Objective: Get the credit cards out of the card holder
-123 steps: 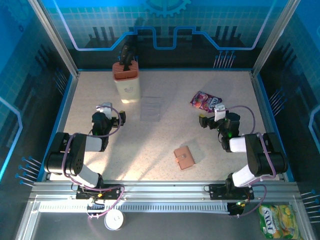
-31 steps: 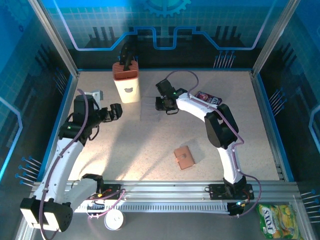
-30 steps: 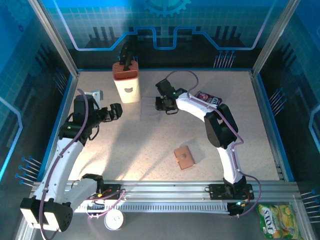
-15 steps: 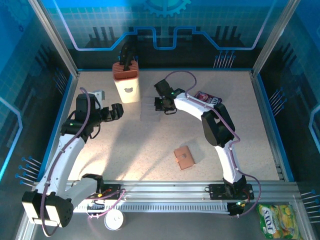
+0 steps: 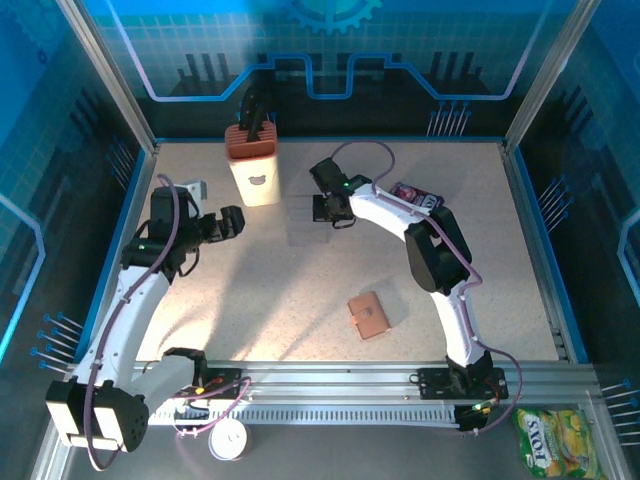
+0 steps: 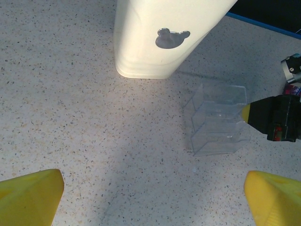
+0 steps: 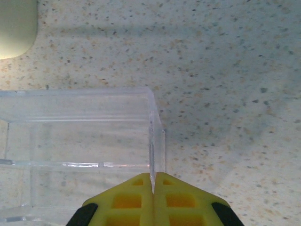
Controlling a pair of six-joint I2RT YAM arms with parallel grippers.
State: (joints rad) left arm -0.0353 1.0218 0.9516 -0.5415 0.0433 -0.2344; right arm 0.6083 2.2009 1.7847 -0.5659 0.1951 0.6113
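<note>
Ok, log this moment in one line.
left gripper: open, above table | right gripper: shut on clear stand wall | card holder: closed, untouched

Left pincer (image 5: 232, 223) wide apart on a bent arm — right pincer (image 7: 153, 181) pressed shut, arm stretched far forward

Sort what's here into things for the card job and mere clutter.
For the job:
- card holder, lying closed
- right gripper, pinched on a wall of the clear stand

Lying about:
- purple snack packet
- cream container
- yellow-green packet, off the table
</note>
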